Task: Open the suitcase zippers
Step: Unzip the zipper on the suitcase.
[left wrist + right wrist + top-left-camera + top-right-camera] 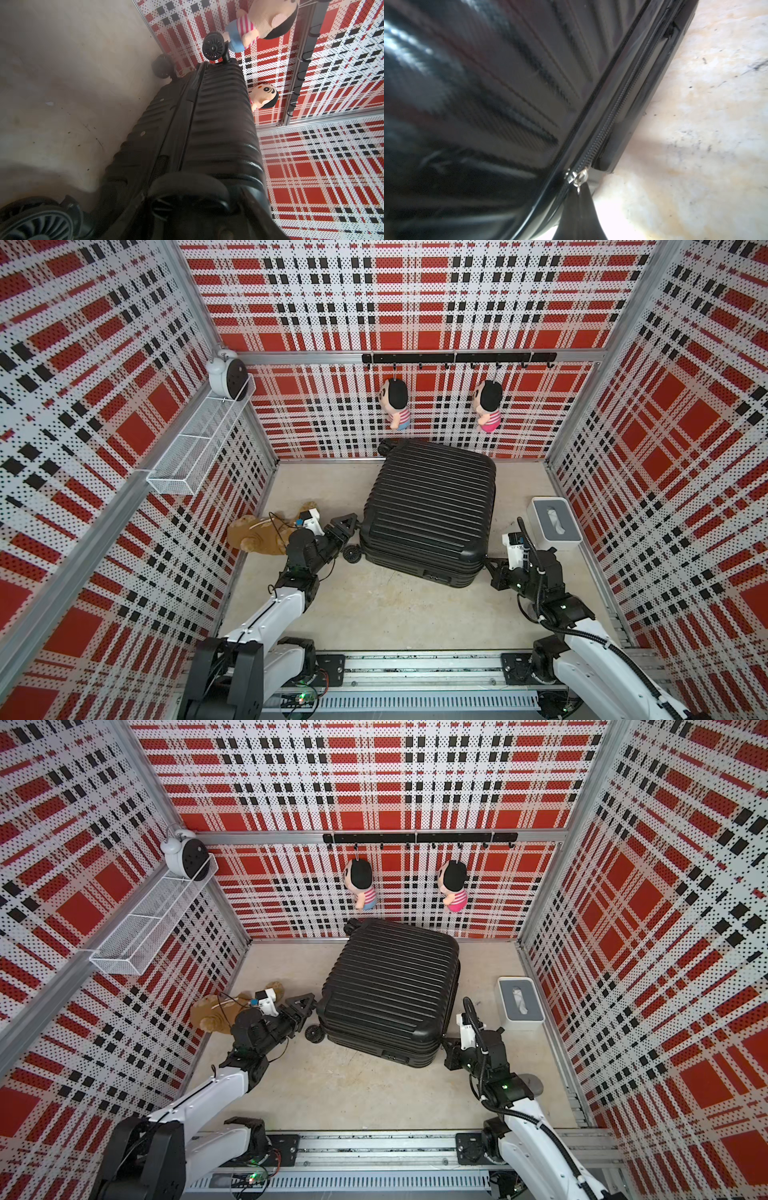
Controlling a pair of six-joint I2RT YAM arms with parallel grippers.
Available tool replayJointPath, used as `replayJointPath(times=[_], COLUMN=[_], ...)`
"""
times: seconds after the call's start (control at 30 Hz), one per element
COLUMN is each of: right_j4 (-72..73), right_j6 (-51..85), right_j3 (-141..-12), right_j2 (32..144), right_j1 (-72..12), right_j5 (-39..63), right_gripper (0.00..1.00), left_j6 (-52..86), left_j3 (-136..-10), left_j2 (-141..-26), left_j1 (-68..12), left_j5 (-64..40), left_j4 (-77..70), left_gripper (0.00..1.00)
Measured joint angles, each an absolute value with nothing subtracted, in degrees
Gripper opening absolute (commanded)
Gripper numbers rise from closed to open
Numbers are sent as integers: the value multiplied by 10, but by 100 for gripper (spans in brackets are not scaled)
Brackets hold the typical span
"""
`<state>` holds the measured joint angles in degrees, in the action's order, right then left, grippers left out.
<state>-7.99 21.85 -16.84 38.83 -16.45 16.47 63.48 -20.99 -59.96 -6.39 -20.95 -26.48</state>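
The right end effector [487, 561] is clenched at the near right corner of the suitcase [428, 506]. In its wrist view the tips close just under the silver slider [577, 178] of the zippers [610, 116], and the pull runs in between them, so it is grasping the pull. From there the toothed track runs away along the seam. The left end effector [351, 526] is released, jaws apart, at the case's wheel end. One spinner wheel [187, 195] sits right ahead of its tips, though I cannot tell whether they touch. Another wheel [351, 552] stands just on its near side, on the table [374, 605]. The suitcase lies flat, ribbed shell up, between the two end effectors and stretching beyond them. Behind the left end effector lies a brown plush toy [257, 533]. Past the right end effector, on its outer side, sits a grey tissue box [555, 522]. Farthest beyond both, two dolls [397, 404] hang on the back wall [332, 414].
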Motion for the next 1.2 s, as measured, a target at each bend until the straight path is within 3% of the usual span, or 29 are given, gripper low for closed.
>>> replayJointPath(times=[0.1, 0.3, 0.47, 0.57, 0.87, 1.2], right_j4=[-79, -76, -69, -55, 21, 95], right_j6=[220, 220, 220, 219, 203, 180], right_j3=[-168, -169, -170, -175, -242, -302], right_j2=[389, 396, 410, 440, 606, 730], right_j1=[-168, -168, -168, -168, -167, -146], right_j5=[164, 164, 161, 154, 147, 188], right_gripper=[0, 0, 0, 0, 0, 0], left_j6=[585, 507, 486, 474, 441, 447], left_j3=[-225, -301, -357, -389, -464, -493], left_j2=[-524, -408, -390, -416, -555, -728], left_j1=[-57, -29, -148, -250, -438, -523], left_j5=[-169, -92, -48, -41, -86, -128], left_j4=[-164, -16, 60, 90, 88, -11], left_gripper=[99, 98, 98, 98, 98, 99])
